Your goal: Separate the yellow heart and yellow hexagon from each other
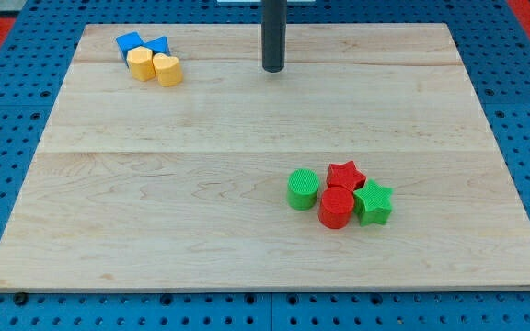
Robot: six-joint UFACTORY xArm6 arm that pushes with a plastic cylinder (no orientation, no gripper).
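There are no jaws here to be open or closed, only a dark rod, and my tip [273, 68] rests on the counter [247, 184] near the middle of its top edge. The yellow heart [167, 70] and the yellow hexagon [141, 64] sit touching each other near the counter's top left corner, with the heart on the side nearer my tip. Two blue blocks are pressed in right behind them: one blue block [129, 43] behind the hexagon and another blue block [158, 45] behind the heart. That could be the trouble, I think. A push straight at the heart may shove the whole bunch along together, so the two yellow ones stay stuck side by side. A hard push could also slide a block off the left edge, which is close. Counting now: two yellow blocks, two blue blocks, and, far off toward the bottom right, a green cylinder [303, 189], a green star [374, 203], a red star [345, 175] and a red cylinder [336, 208]. That makes eight blocks.
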